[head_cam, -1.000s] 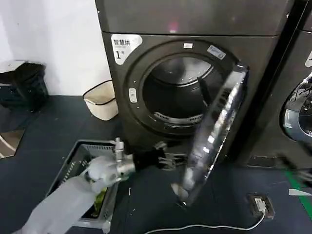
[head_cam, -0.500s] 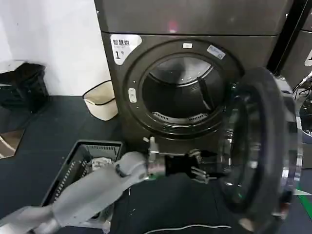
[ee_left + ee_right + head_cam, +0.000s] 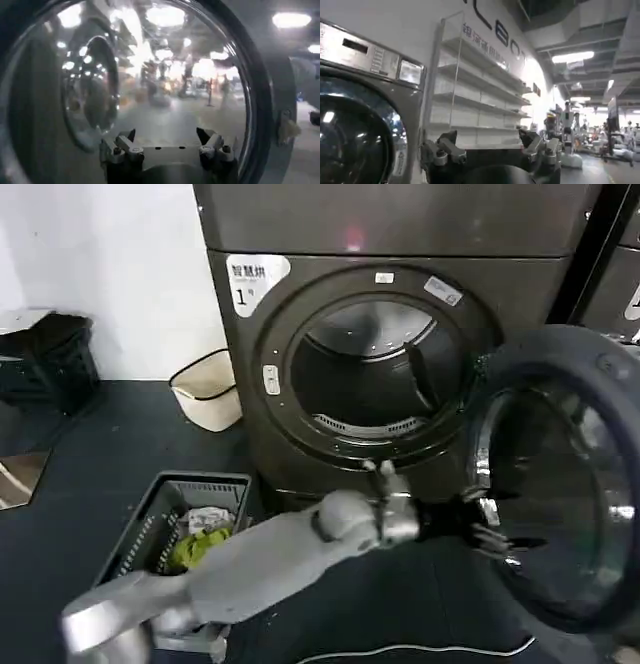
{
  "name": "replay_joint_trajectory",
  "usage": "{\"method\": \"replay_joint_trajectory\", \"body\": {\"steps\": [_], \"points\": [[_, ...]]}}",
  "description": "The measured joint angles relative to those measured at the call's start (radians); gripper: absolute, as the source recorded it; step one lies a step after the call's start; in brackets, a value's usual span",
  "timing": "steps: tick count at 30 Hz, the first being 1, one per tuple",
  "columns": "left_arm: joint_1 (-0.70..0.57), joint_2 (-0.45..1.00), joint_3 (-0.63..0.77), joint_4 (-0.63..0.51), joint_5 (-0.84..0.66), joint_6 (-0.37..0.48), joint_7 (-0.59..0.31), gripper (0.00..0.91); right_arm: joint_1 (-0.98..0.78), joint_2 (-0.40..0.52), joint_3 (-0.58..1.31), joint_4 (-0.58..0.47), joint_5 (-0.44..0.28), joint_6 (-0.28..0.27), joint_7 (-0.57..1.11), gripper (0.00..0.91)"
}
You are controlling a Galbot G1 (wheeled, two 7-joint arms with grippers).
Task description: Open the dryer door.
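The dryer (image 3: 400, 224) is dark grey with a white "1" sticker (image 3: 255, 279), and its round drum opening (image 3: 370, 374) is uncovered. The dryer door (image 3: 560, 484) stands swung out to the right, its dark inner face and tinted glass turned towards me. My left gripper (image 3: 490, 534) is stretched across below the opening, at the lower left of the door's inner rim. In the left wrist view it (image 3: 166, 134) is open, with the door glass (image 3: 165, 75) close in front of it and nothing between the fingers. My right gripper (image 3: 487, 134) is open and holds nothing.
A grey laundry basket (image 3: 150, 524) with clothes sits on the floor at the lower left. A beige bin (image 3: 208, 389) stands beside the dryer, and a white cable (image 3: 400, 651) lies on the floor. A second machine (image 3: 615, 284) is at the right edge. The right wrist view faces another machine (image 3: 360, 125) and white shelves (image 3: 480, 100).
The door swung from about half open, seen edge-on, to wide open on the right. My left arm followed it rightward, the gripper moving from under the opening to the door's rim.
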Motion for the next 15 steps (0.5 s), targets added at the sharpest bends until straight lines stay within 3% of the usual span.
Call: {"method": "replay_joint_trajectory", "body": {"steps": [15], "points": [[-0.028,-0.161,-0.024,0.127,0.080,-0.049,-0.152,0.907,-0.014,0.002,0.024,0.005,0.007,0.004,-0.007,0.907]]}}
